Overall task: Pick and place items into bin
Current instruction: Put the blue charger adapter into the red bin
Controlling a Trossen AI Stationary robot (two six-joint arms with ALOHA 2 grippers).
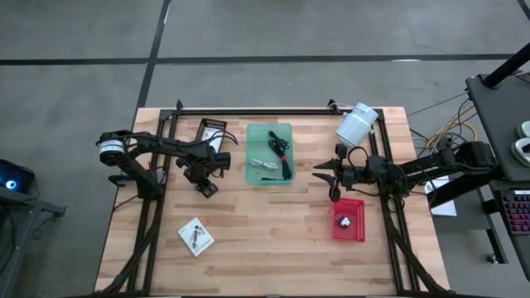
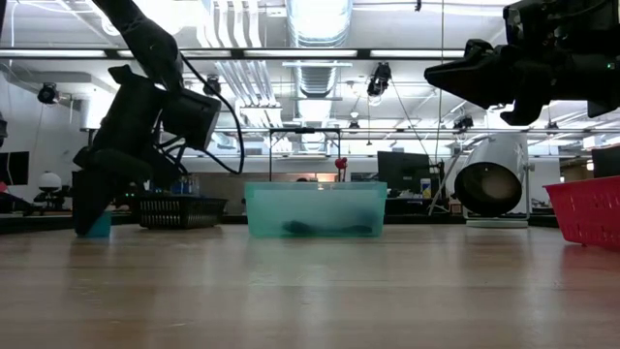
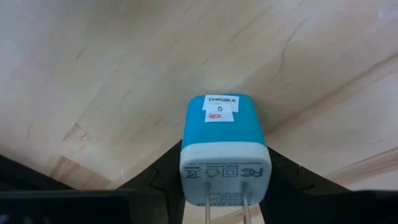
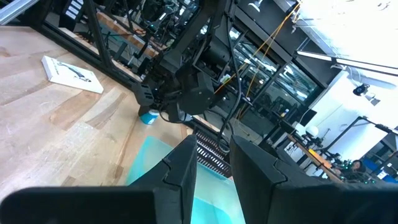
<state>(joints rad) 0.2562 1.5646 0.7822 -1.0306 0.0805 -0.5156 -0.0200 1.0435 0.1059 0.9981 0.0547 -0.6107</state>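
Left gripper [image 3: 224,186] low on table [image 3: 93,74], fingers flanking blue charger [image 3: 224,143].

Both arms are matte black, jointed, with loose black cables looping along them. The left arm [image 1: 157,149] wears a white-ringed collar near its base; the right arm [image 1: 414,172] ends in wedge-shaped black fingers [image 4: 180,171].

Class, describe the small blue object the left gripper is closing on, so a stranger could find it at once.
Start at the green bin mid-table and look toward the left arm. Between the left gripper fingers sits a blue charger plug: white-faced, two metal prongs, a small label, unlike the flat white packet nearby.
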